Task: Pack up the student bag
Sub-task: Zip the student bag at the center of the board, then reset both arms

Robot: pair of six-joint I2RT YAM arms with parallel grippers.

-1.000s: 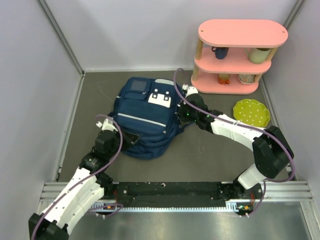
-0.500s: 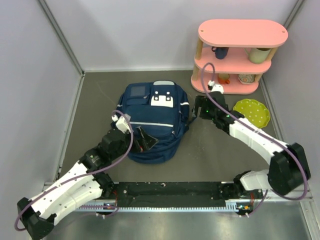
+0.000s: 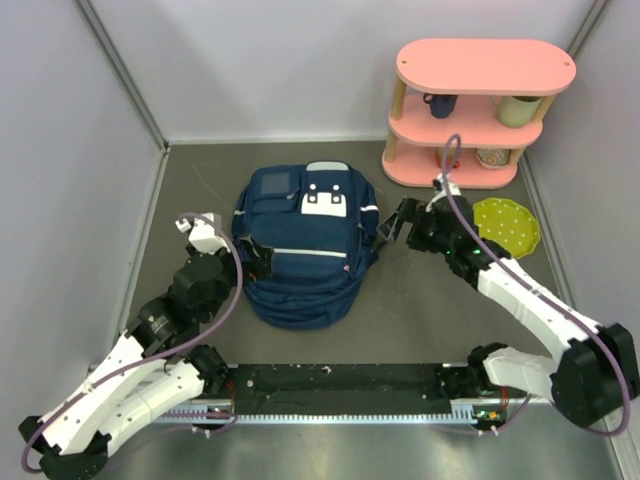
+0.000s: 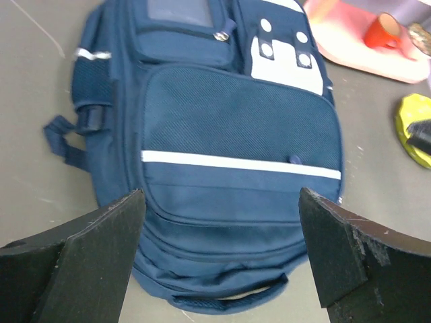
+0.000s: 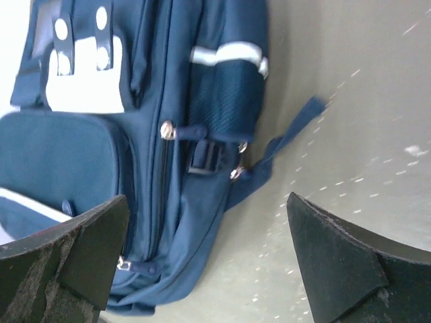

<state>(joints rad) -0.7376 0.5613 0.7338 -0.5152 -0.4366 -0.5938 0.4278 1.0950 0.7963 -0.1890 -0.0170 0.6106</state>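
The student bag lies flat on the grey table, front pocket up, zips shut. Its white stripe and buckle patches show in the left wrist view, where the student bag fills the frame, a carry loop at its near end. My left gripper is open at the bag's near left side, and the left gripper holds nothing, hovering over the near end. My right gripper is open just right of the bag, and this right gripper is empty beside the student bag's side strap.
A pink three-tier shelf with mugs and bowls stands at the back right. A green dotted plate lies on the table just behind my right arm. Grey walls close in the left, back and right sides.
Both grippers opened and let go of the bag, then drew back from it, the left upward, the right toward the right. The bag has settled straighter and flat.
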